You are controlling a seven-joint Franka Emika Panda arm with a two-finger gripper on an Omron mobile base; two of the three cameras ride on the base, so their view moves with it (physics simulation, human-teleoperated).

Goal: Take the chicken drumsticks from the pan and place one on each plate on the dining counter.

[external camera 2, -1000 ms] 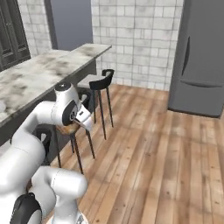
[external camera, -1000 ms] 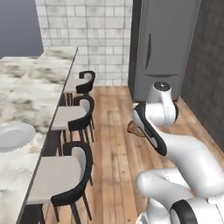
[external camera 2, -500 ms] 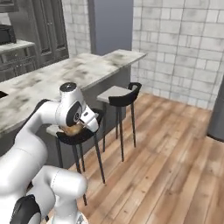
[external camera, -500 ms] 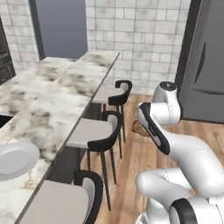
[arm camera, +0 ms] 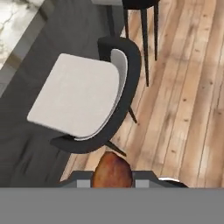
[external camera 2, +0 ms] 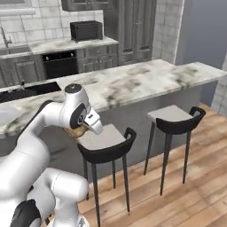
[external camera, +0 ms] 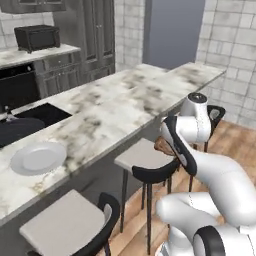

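My gripper (external camera: 161, 146) hangs beside the dining counter (external camera: 125, 107), over a stool, and is shut on a glossy orange-brown chicken drumstick (external camera: 159, 145). In the hand view the drumstick (arm camera: 111, 168) sits between the fingertips of the gripper (arm camera: 112, 181), with the stool seat up and to the left. One pale round plate (external camera: 38, 158) lies on the counter near its front edge, well left of the gripper. A dark round pan (external camera: 16, 131) shows at the far left, behind the plate. In the right base view the drumstick (external camera 2: 76, 131) is tucked under the hand, in front of the counter (external camera 2: 133, 82).
Bar stools with pale seats and black backs stand along the counter front (external camera: 145, 161) (external camera: 70, 227) (external camera 2: 174, 117). The stool under the hand is seen from above (arm camera: 78, 98). A black oven (external camera: 45, 112), dark cabinets and a toaster oven (external camera: 37, 37) lie beyond. Wooden floor stretches to the right.
The whole picture has swung: the base has turned from the fridge and floor toward the counter, bringing the plate and kitchen into view. The gripper stays shut on the drumstick.
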